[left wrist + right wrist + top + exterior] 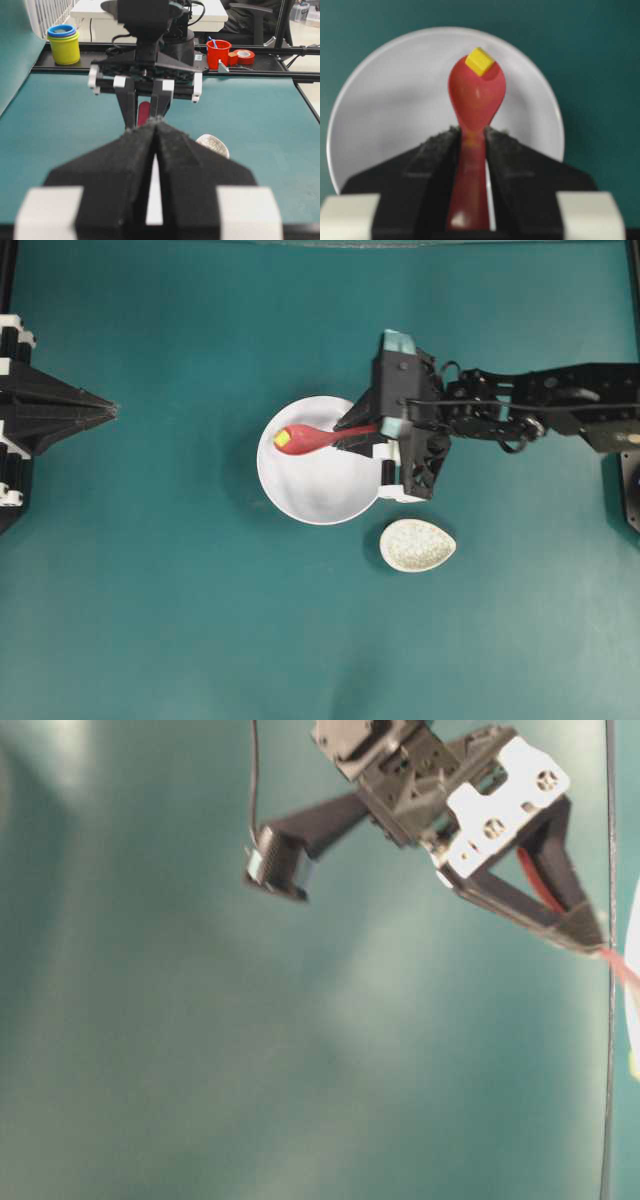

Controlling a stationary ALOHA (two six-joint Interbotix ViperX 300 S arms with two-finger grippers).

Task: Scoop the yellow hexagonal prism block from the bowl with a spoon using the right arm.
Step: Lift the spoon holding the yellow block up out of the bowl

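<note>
While the right claw (pixel 472 137) grips the handle of the spoon (pixel 476 100) between its closed-in fingers, the scoop hangs over the bowl (pixel 380 115), and the yellow hexagonal prism block (pixel 480 61) sits at the far tip of the scoop, on its very lip rather than down in the hollow. From overhead, the block lies over the bowl's left part, and the right arm (pixel 560 400) reaches in over the bowl's right rim. Just beyond that rim, on the desk (pixel 160 620), sits a speckled spoon rest (pixel 417 545). Well to the left of the bowl, the left claw (pixel 156 125) rests with its fingers pressed together on nothing.

My worry is the perch: with the block so near the edge, any forward tilt or jerk while lifting could roll it back into the bowl, or over the rim onto the desk. A smooth handle could also twist in the grip.
</note>
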